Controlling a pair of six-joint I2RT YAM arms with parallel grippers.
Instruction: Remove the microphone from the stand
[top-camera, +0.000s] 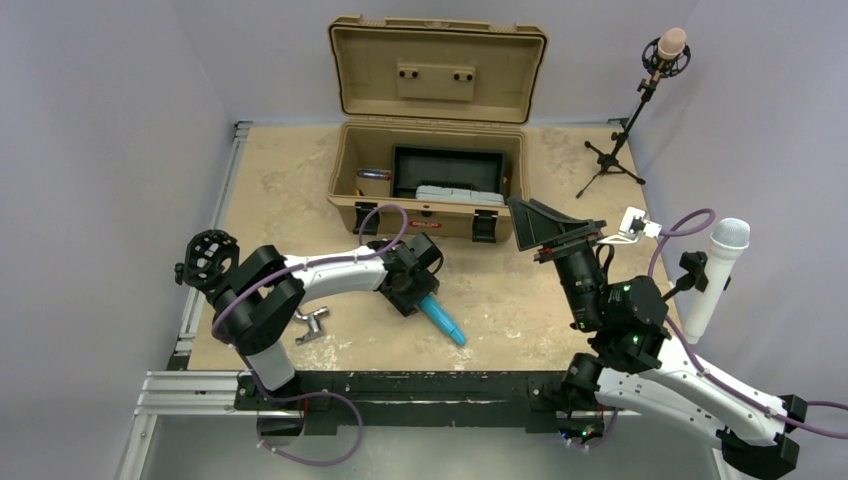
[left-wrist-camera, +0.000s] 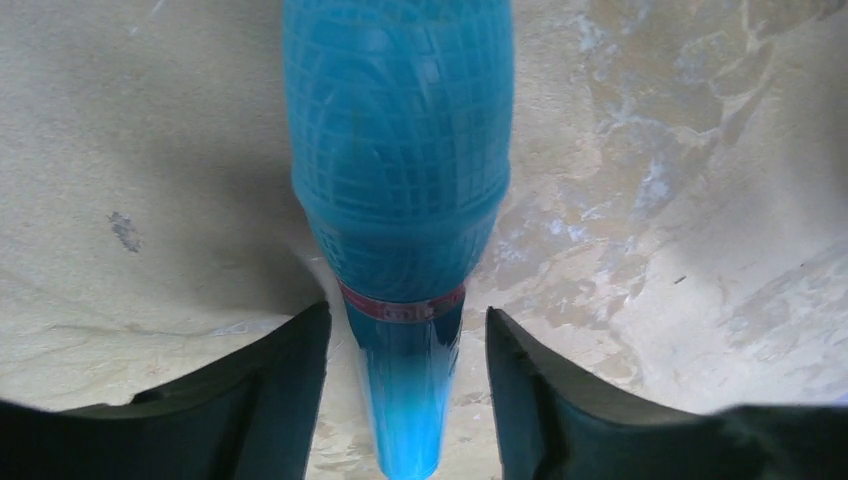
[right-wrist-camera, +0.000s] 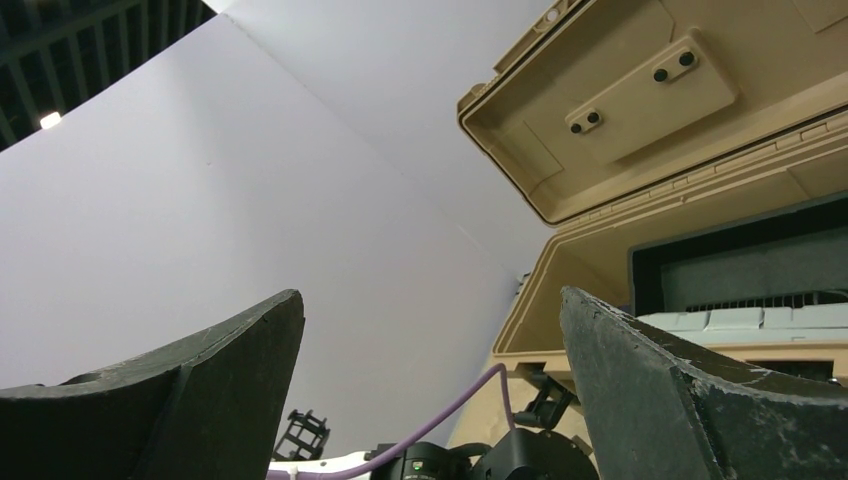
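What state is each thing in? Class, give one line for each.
Case, lid open.
Blue microphone, lying flat on the table.
Pink microphone, upright in its stand.
White microphone, upright in a black holder.
Left gripper, jaws open astride the blue microphone's handle.
Right gripper, jaws open, empty.

Red band on blue microphone: lettering illegible

Bare tabletop left of the open case; far right corner blocked by the microphone stand.
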